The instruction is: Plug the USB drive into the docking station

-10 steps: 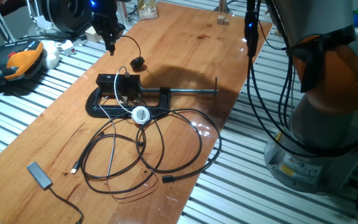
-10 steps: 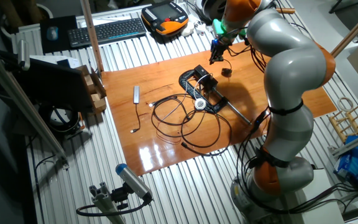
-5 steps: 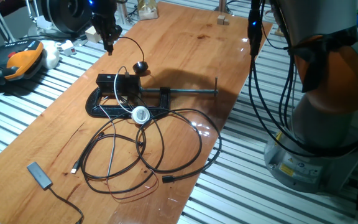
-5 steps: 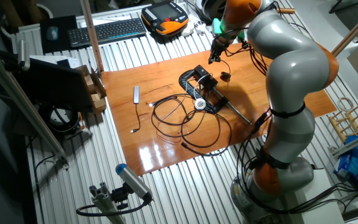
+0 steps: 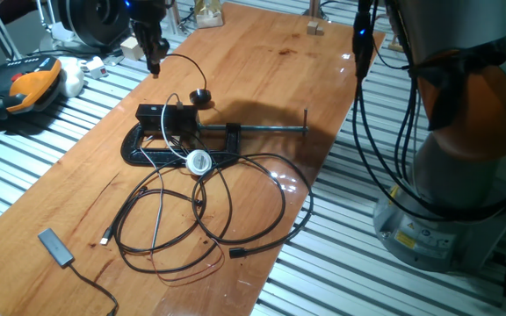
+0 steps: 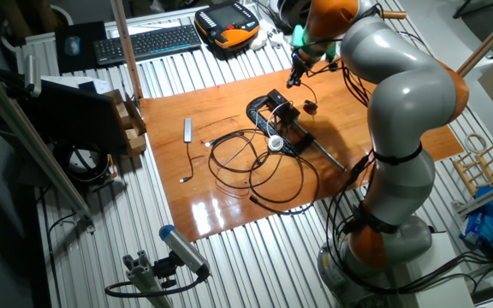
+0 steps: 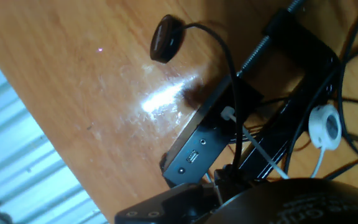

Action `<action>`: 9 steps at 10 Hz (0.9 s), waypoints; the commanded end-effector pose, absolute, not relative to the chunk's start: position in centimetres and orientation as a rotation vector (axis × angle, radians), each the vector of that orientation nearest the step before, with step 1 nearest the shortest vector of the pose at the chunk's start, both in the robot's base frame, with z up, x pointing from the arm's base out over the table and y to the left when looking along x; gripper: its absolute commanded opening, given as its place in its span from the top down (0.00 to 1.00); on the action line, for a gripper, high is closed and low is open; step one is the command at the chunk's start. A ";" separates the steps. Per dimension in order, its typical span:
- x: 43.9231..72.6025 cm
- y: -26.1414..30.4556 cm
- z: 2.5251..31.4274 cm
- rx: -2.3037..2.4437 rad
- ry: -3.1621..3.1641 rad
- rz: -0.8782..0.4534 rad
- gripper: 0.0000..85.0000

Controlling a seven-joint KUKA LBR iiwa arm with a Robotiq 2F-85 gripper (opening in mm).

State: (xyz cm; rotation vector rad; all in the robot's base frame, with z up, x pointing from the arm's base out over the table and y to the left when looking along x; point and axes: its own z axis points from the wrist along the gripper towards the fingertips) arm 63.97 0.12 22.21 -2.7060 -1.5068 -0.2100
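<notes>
USB drive first: I cannot pick out the tiny black stick in any view, so I cannot say where it is. From where I stand, the robot's dark two-finger gripper (image 5: 155, 61) hangs above the wooden tabletop (image 5: 262, 79) near its far left edge; its fingers are pinching something. The small black rectangular docking station (image 5: 166, 117) sits on the table at about five o'clock from the gripper, held in a black G-clamp with a long steel screw (image 5: 262, 132). In the hand view the docking station (image 7: 211, 134) shows ports on its narrow face. A round black puck hangs on a thin cable (image 5: 200, 95) from the gripper, at the box's two o'clock. Loops of black cable (image 5: 200, 215) sprawl nearer me.
</notes>
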 end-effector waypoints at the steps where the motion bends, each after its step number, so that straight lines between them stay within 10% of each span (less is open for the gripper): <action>1: 64.0 0.2 22.1 -2.726 -1.490 -0.217 1.00; 9: 64.7 1.2 20.4 -2.814 -1.402 -0.235 1.00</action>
